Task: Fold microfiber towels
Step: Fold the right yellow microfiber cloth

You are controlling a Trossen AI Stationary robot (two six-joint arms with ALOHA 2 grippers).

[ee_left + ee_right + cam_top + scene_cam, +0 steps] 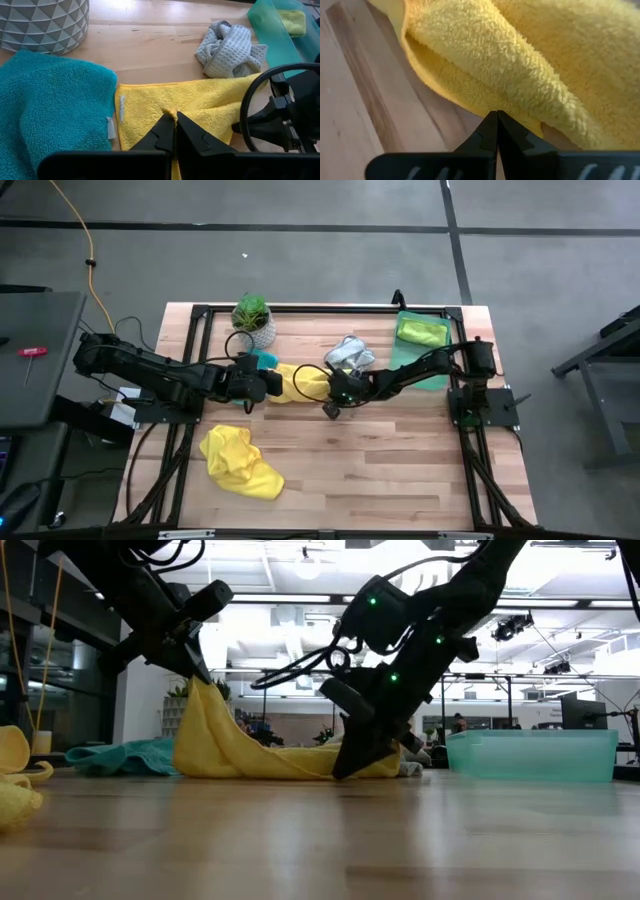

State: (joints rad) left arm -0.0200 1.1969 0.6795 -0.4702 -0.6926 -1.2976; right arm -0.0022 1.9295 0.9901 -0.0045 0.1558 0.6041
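Low view, near: crumpled yellow microfiber towel (240,461) is lying loose on the wooden table (380,470), waiting.
Middle: left gripper (197,668) and right gripper (345,768) are each clenching an edge of the partly lifted yellow microfiber towel (298,383), likely stretching it for folding.
Far: translucent green plastic tray (408,360) is holding a lime green towel (420,332).

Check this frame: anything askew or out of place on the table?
Mostly no. The grey-white towel lies crumpled by the green tray, and a second yellow towel sits bunched near the front edge. Both grippers, left and right, are shut on the middle yellow towel.
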